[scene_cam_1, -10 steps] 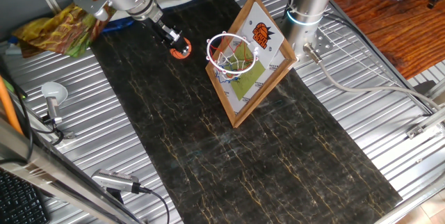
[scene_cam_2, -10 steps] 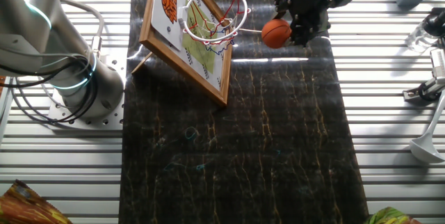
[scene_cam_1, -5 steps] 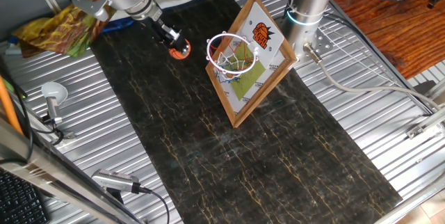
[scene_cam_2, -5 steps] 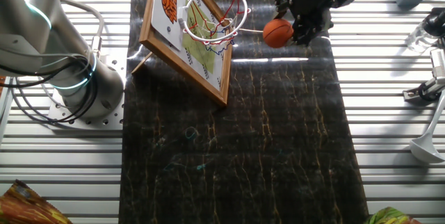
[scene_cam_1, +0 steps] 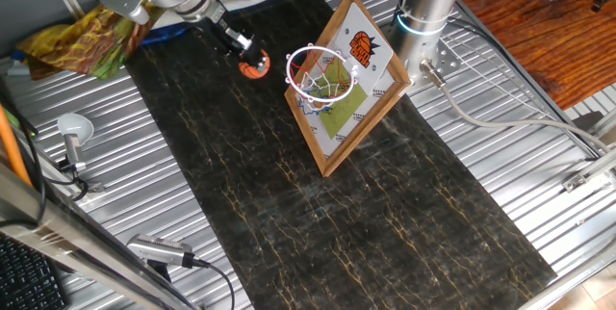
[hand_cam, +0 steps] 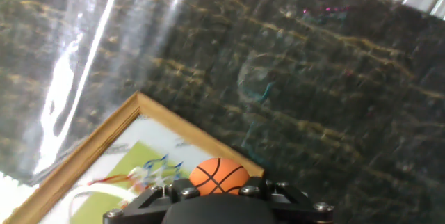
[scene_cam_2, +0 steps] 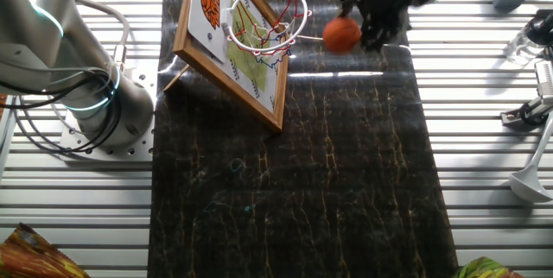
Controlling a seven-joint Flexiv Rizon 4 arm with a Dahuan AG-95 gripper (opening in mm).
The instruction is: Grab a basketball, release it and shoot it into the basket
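Note:
The small orange basketball (scene_cam_1: 254, 65) with dark seams is held between my gripper's fingers (scene_cam_1: 247, 60), above the dark mat and just left of the basket. In the other fixed view the ball (scene_cam_2: 342, 34) sits right of the hoop, with the gripper (scene_cam_2: 352, 33) shut on it. In the hand view the ball (hand_cam: 219, 174) shows at the bottom between the black jaws. The basket (scene_cam_1: 319, 72) is a white hoop with a net on a tilted wood-framed backboard (scene_cam_1: 361, 98) bearing a green court print and orange logo. The hoop (scene_cam_2: 263, 17) is close to the ball.
A dark marbled mat (scene_cam_1: 318, 204) covers the ribbed metal table (scene_cam_1: 539, 166). A second robot base (scene_cam_2: 78, 79) stands behind the backboard. A ladle (scene_cam_1: 72, 137) and tools lie at the left edge. Crumpled coloured cloth (scene_cam_1: 87, 31) lies at the far left.
My gripper with the ball has shifted slightly up and toward the hoop. The backboard and hoop have not moved.

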